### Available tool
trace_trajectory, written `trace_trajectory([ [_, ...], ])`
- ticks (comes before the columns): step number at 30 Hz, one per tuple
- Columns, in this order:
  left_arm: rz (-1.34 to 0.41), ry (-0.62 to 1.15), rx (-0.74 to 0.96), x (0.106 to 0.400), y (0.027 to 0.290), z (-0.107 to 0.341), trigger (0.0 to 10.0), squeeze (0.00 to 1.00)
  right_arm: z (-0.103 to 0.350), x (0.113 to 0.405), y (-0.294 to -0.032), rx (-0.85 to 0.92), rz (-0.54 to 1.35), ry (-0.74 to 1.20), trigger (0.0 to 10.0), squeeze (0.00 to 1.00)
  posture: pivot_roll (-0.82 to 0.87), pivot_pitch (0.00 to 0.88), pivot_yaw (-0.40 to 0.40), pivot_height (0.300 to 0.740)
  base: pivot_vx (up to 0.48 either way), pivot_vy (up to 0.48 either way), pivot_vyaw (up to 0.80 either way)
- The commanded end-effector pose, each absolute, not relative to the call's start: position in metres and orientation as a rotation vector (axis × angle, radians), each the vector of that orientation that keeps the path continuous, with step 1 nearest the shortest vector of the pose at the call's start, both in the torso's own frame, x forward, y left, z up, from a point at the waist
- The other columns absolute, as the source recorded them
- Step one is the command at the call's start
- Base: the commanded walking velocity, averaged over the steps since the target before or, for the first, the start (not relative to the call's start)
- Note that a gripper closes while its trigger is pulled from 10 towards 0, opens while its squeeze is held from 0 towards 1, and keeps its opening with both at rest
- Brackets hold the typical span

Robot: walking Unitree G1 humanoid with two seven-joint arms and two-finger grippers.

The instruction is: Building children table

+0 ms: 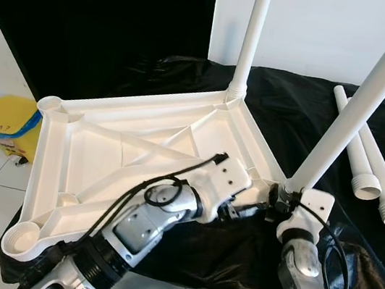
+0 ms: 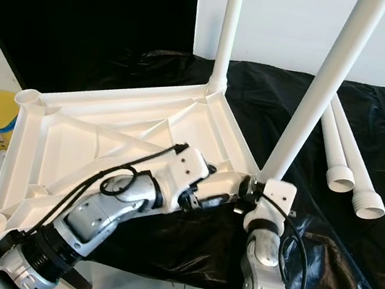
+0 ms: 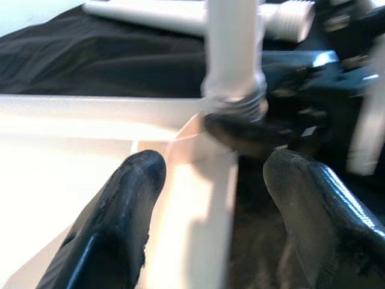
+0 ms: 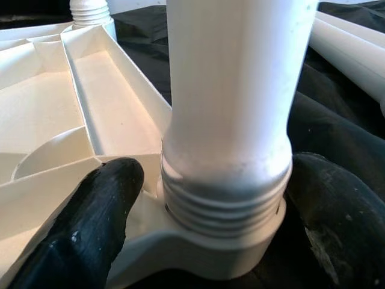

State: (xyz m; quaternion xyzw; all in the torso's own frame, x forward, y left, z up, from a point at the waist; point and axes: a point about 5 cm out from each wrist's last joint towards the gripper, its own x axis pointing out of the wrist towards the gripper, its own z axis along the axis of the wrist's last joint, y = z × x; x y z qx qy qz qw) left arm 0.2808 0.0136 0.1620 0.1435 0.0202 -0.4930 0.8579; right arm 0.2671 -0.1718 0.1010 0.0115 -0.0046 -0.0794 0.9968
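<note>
- The upturned white plastic tabletop [image 1: 134, 143] lies mid-frame on black sheeting [image 1: 294, 102].
- The right gripper [image 4: 210, 198] straddles the threaded base of a tilted white plastic leg [image 1: 364, 98], fingers spread wide, at the tabletop's near right corner.
- The left gripper [image 3: 210, 180], fingers parted, straddles the tabletop's rim beside that corner.
- Two loose white legs [image 1: 366, 161] lie at right.

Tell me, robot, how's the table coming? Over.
Right gripper open around near leg at its threaded base. Left gripper open astride tabletop rim. Far leg standing. Two loose legs waiting on black sheet.
</note>
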Motion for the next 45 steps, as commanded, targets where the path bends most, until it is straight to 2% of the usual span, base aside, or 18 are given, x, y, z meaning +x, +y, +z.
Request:
trace_trajectory([
  [1, -1.015, 0.054, 0.338, 0.291, 0.024, 0.161, 10.0, 0.0, 0.093, 0.259, -0.169, 0.022, -0.115, 0.037, 10.0, 0.0, -0.23, 0.065, 0.036, 0.74, 0.0, 0.0, 0.0],
  [4, -0.992, 0.065, 0.345, 0.295, 0.029, 0.161, 10.0, 0.0, 0.092, 0.256, -0.168, 0.023, -0.104, 0.044, 10.0, 0.0, -0.23, 0.066, 0.037, 0.74, 0.0, 0.0, 0.0],
  [6, -0.953, 0.116, 0.373, 0.303, 0.043, 0.155, 10.0, 0.0, 0.089, 0.248, -0.167, 0.026, -0.07, 0.066, 10.0, 0.0, -0.23, 0.074, 0.048, 0.74, 0.0, 0.0, 0.0],
  [24, -0.945, 0.312, 0.456, 0.301, 0.07, 0.126, 10.0, 0.0, 0.091, 0.242, -0.167, 0.027, -0.044, 0.084, 10.0, 0.0, -0.23, 0.088, 0.061, 0.74, 0.0, 0.0, 0.0],
  [34, -0.857, 0.428, 0.517, 0.305, 0.085, 0.111, 10.0, 0.0, 0.094, 0.244, -0.167, 0.028, -0.041, 0.082, 10.0, 0.0, -0.23, 0.087, 0.057, 0.74, 0.0, 0.0, 0.0],
  [35, -0.848, 0.445, 0.519, 0.305, 0.087, 0.109, 8.8, 0.0, 0.094, 0.245, -0.167, 0.029, -0.04, 0.082, 10.0, 0.0, -0.22, 0.088, 0.056, 0.74, 0.0, 0.0, 0.0],
  [36, -0.848, 0.445, 0.519, 0.305, 0.087, 0.109, 8.8, 0.0, 0.094, 0.245, -0.167, 0.029, -0.04, 0.082, 10.0, 0.0, -0.22, 0.088, 0.056, 0.74, 0.0, 0.0, 0.0],
  [37, -0.832, 0.458, 0.515, 0.306, 0.089, 0.108, 0.9, 0.0, 0.095, 0.246, -0.166, 0.031, -0.039, 0.081, 10.0, 0.0, -0.22, 0.087, 0.057, 0.74, 0.0, 0.0, 0.0],
  [38, -0.804, 0.468, 0.509, 0.308, 0.092, 0.108, 0.0, 0.0, 0.096, 0.247, -0.166, 0.033, -0.035, 0.079, 10.0, 0.0, -0.22, 0.087, 0.057, 0.74, 0.0, 0.0, 0.0],
  [45, -0.764, 0.468, 0.478, 0.313, 0.092, 0.11, 0.0, 0.0, 0.097, 0.249, -0.165, 0.036, -0.035, 0.077, 10.0, 0.0, -0.23, 0.085, 0.057, 0.74, 0.0, 0.0, 0.0],
])
